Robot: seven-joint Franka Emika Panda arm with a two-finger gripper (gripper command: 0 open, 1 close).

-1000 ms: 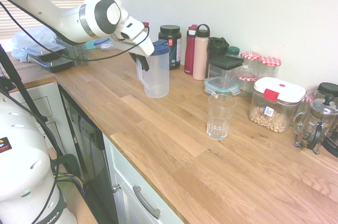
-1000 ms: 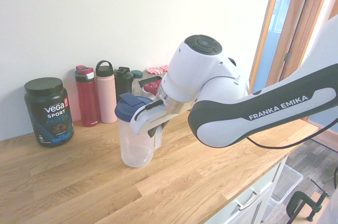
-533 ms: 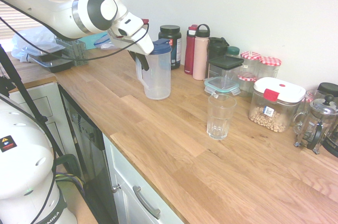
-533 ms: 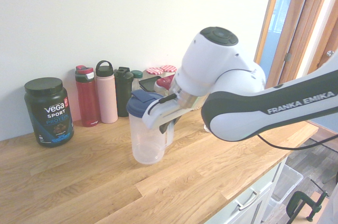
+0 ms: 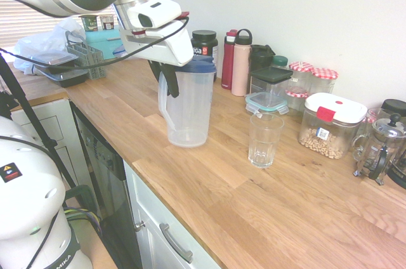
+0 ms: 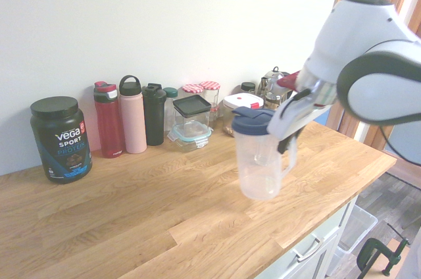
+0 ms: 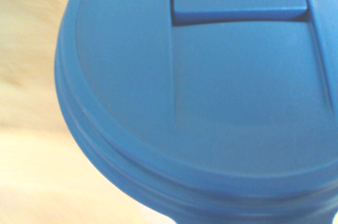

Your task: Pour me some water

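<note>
Translucent plastic pitcher (image 5: 187, 107), dark blue lid (image 7: 200, 86); clear ribbed glass tumbler (image 5: 264, 139); light oak-plank table (image 5: 254, 199); pink metal bottle (image 5: 241, 66).

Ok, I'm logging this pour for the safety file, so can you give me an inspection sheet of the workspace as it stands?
Surface: wooden counter, dry as far as visible.
Job's things: clear jug with blue lid, carried by its handle above the counter; water level too faint to judge. Empty glass upright, apart from the jug.
Clutter: along the wall, black tub, red bottle, pink bottle, nut container, coffee press.
Gripper: fingers shut on the jug's handle.
Cables: black cable along the arm.
Surroundings: white wall, drawers under the counter, doorway in the second exterior view.
</note>
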